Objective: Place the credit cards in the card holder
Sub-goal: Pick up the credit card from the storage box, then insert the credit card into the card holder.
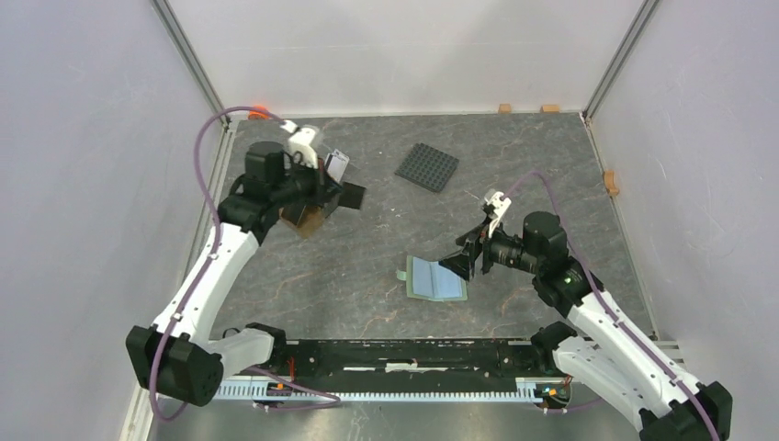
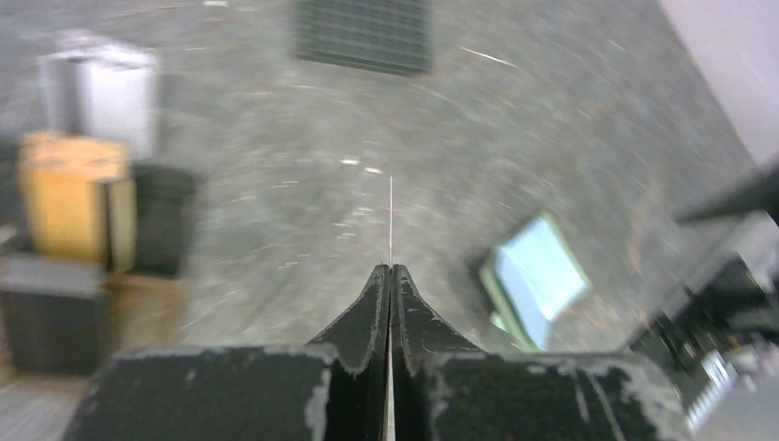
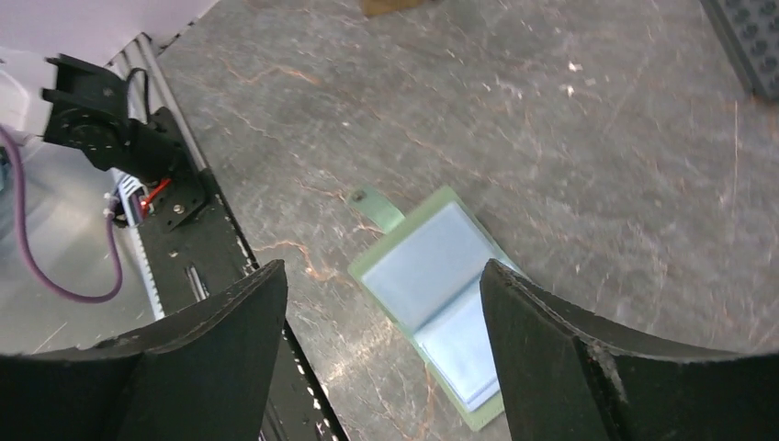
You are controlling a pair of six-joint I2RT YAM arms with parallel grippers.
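Left wrist view, blurred, shows the left gripper [image 2: 390, 271] with jaws pressed together on a held card [image 2: 390, 220], seen edge-on as a thin line. The card holder [image 3: 432, 299] lies open, well apart from it, beneath the right gripper [image 3: 381, 271], whose jaws are spread. I judge two risks. So slim a pinch may let the card swivel, and the unpinned holder could slide when the card's edge pushes at its pocket.

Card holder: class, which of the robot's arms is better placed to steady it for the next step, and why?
Right. The right gripper hangs open just over the open card holder; the left gripper is far off, shut on a credit card seen edge-on, so it would likely deliver.
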